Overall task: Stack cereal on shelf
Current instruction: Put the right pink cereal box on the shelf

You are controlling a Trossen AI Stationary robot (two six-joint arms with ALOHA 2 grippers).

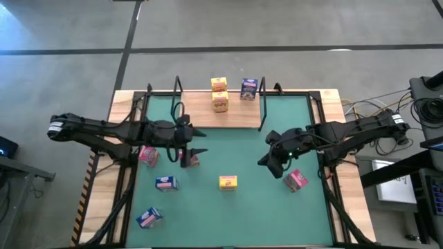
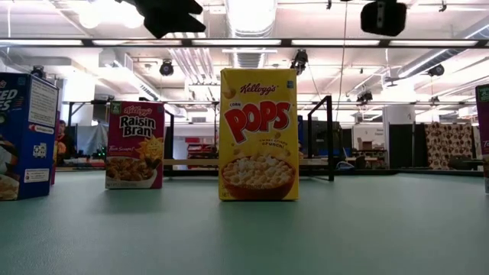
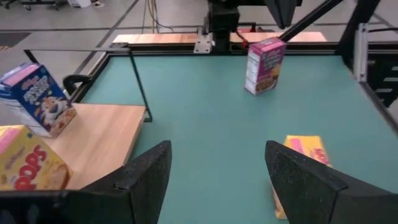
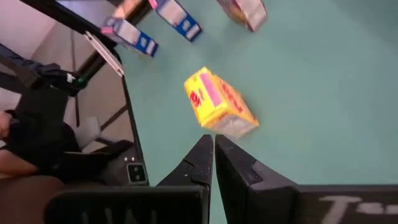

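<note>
left gripper (image 1: 199, 142) gapes wide over open mat, right gripper (image 1: 266, 160) pinched empty beside a pink box (image 1: 296, 180).

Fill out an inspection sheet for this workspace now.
Surface: green mat on a wood table, bare patches between boxes.
Job's things: shelf holds two yellow boxes and one blue box; yellow, pink and blue boxes lie on the mat.
Clutter: nothing seen.
Grippers: left gripper above the mat, jaws open, empty; right gripper above the mat, jaws shut, empty.
Cables: wires right of the table.
Surroundings: concrete floor; large hall behind.
</note>
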